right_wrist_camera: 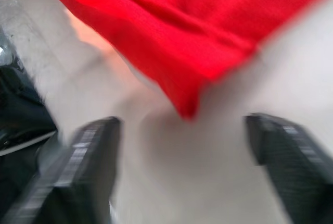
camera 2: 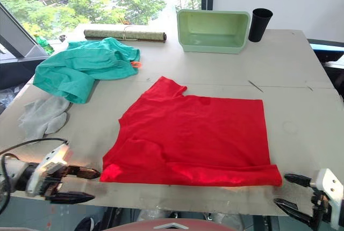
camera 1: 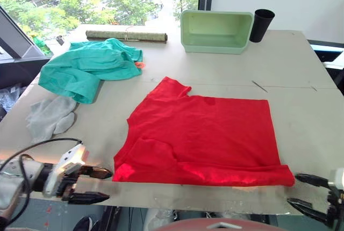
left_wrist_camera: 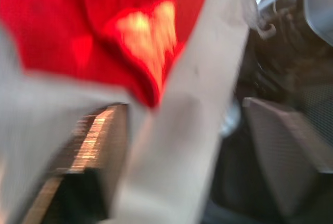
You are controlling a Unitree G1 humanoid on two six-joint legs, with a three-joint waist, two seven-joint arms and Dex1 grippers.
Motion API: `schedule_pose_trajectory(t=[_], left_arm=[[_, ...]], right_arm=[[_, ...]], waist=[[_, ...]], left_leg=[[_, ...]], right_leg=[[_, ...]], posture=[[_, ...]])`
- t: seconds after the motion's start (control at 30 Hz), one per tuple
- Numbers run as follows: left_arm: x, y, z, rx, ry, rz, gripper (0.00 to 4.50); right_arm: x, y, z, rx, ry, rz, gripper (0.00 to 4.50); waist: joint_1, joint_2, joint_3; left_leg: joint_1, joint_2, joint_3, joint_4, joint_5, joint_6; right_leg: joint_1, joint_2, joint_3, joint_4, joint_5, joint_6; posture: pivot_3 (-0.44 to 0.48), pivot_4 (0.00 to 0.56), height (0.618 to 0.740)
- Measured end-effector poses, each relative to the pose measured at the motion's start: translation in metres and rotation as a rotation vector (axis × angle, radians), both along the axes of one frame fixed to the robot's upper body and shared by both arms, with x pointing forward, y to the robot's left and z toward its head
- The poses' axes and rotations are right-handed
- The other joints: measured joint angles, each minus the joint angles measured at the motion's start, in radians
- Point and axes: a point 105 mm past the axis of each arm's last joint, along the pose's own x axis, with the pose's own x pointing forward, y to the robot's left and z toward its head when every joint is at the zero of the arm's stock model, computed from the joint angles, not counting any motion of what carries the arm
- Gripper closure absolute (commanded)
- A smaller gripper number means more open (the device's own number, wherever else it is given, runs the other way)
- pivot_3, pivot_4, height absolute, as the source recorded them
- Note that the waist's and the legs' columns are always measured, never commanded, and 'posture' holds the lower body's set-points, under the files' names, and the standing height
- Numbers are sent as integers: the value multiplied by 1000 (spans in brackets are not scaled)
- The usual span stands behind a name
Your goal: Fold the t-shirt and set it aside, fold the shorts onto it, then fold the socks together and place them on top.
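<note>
The t-shirt (camera 1: 207, 134) lies flat between two open end effectors.

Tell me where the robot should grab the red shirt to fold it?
Probably by the far side of the t-shirt. It lies flat, with its near corners by the table's near edge. The open left claw sits just outside one corner and the open right claw outside the other.

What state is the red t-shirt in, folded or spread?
Partly folded. The t-shirt lies flat on the table, its near edge doubled into a thicker band; one sleeve sticks out at the far corner.
</note>
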Motion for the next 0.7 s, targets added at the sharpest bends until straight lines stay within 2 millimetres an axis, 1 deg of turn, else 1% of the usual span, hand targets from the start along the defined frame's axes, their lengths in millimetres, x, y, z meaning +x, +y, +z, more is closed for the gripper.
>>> schedule_pose_trajectory(t=[0.07, 0.17, 0.2, 0.23, 0.27, 0.3, 0.33, 0.4, 0.47, 0.5, 0.57, 0.6, 0.63, 0.7], left_arm=[[13, 4, 15, -26, -32, 44, 54], [47, -7, 50, -132, -160, 59, 54], [59, -11, 59, -163, -215, 63, 54], [81, -19, 75, -221, -318, 80, 54], [88, -24, 81, -240, -356, 80, 54], [105, -30, 87, -261, -412, 98, 54], [125, -38, 96, -298, -487, 132, 54], [154, -55, 103, -322, -560, 163, 54], [176, -67, 105, -324, -597, 195, 54], [192, -74, 107, -323, -625, 236, 54], [212, -86, 108, -305, -662, 267, 54], [224, -94, 106, -282, -684, 287, 54], [236, -110, 101, -242, -704, 284, 54], [253, -113, 88, -165, -711, 345, 54]], right_arm=[[5, -9, 13, 41, -18, -64, 0], [28, -12, 38, 88, -113, -88, 0], [35, -13, 43, 93, -135, -99, 0], [48, -14, 49, 101, -176, -117, 0], [56, -12, 56, 104, -212, -110, 0], [64, -12, 61, 97, -239, -115, 0], [77, -11, 63, 104, -265, -127, 0], [96, -4, 71, 109, -313, -111, 0], [106, 3, 72, 108, -323, -96, 0], [113, 5, 67, 88, -292, -94, 0], [124, 6, 60, 37, -266, -101, 0], [133, 6, 59, 12, -267, -108, 0], [143, 10, 61, -5, -284, -106, 0], [153, 11, 62, -16, -301, -117, 0]], waist=[[0, 0, 0], [1, -2, 0], [3, -2, 1], [5, -2, 1], [4, -2, 1], [4, -2, 1], [6, -3, 1], [9, -5, 3], [9, -8, 4], [8, -9, 5], [7, -10, 6], [7, -10, 6], [5, -10, 6], [1, -11, 7]], left_leg=[[0, 0, 0, 0, 0, 0], [-2, 0, -1, 2, 0, 0], [-2, -1, -1, 2, 0, 0], [-3, -2, -2, 3, 0, 0], [-5, -3, -2, 4, 0, 0], [-3, -3, -3, 3, 0, 0], [-3, -3, -4, 6, 0, 0], [-5, -4, -5, 7, 3, -4], [-6, -4, -7, 8, 3, -5], [-6, -4, -7, 8, 3, -5], [-7, -5, -6, 9, 3, -5], [-8, -5, -6, 10, 3, -5], [-9, -6, -6, 10, 3, -5], [-8, -5, -6, 10, 3, -5]], right_leg=[[0, 0, 0, 0, 0, 0], [0, 0, -1, -1, 0, 0], [0, 0, -1, -1, 0, 0], [1, 0, -2, -1, 0, 0], [0, 0, -2, -1, 0, 0], [2, 1, -1, -1, 0, 0], [3, 1, -2, 0, 0, 0], [2, 2, -2, -1, 3, -2], [2, 2, -1, -1, 3, -3], [2, 3, 0, -1, 3, -3], [1, 2, 1, -2, 3, -3], [1, 2, 1, -2, 3, -3], [0, 2, 2, -2, 3, -3], [0, 2, 3, -1, 3, -3]], posture=[[0, 150, 735], [0, 150, 735], [0, 150, 735], [0, 150, 735], [0, 150, 735], [0, 150, 735], [0, 150, 735], [0, 150, 735], [0, 150, 735], [0, 150, 735], [0, 150, 735], [0, 150, 735], [0, 150, 735], [0, 150, 735]])
